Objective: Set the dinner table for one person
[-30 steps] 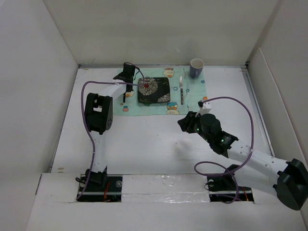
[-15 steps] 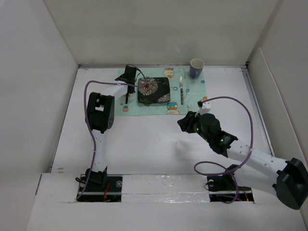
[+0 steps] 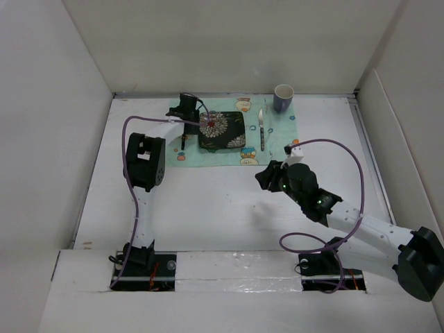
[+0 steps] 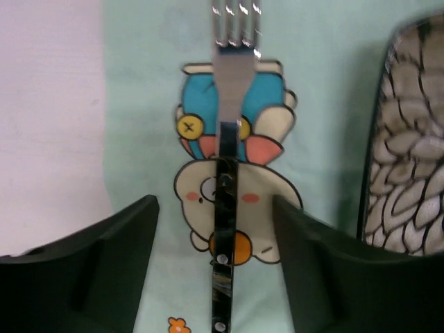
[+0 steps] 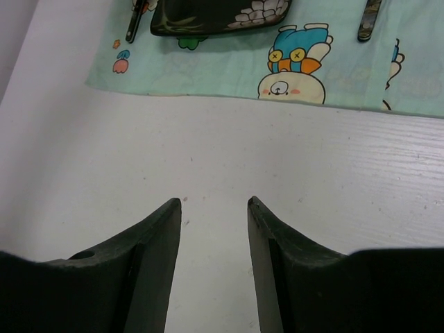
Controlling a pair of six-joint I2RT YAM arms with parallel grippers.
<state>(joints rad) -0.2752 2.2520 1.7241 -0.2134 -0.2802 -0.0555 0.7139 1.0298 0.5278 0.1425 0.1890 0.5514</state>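
On the white dinner table [image 3: 208,201] a mint-green cartoon cloth [image 3: 277,142] carries a dark flowered plate [image 3: 222,130]. A knife [image 3: 262,130] lies right of the plate and a fork [image 3: 182,141] left of it. A cup [image 3: 283,97] stands at the cloth's far right corner. My left gripper [image 4: 214,201] hovers open over the fork [image 4: 225,194], whose black handle lies on the cloth between the jaws, touching neither. The right gripper [image 5: 215,201] is open and empty above bare table, short of the cloth's near edge [image 5: 229,76].
White upright panels wall in the table at the back, left and right. In the left wrist view the plate's rim [image 4: 409,139] sits close to the right finger. The right wrist view shows the plate [image 5: 215,14], the fork handle [image 5: 135,21] and the knife handle [image 5: 369,17] ahead.
The left jaws have spread apart and let go of the fork, which now lies on the cloth left of the plate. The right arm has barely moved.
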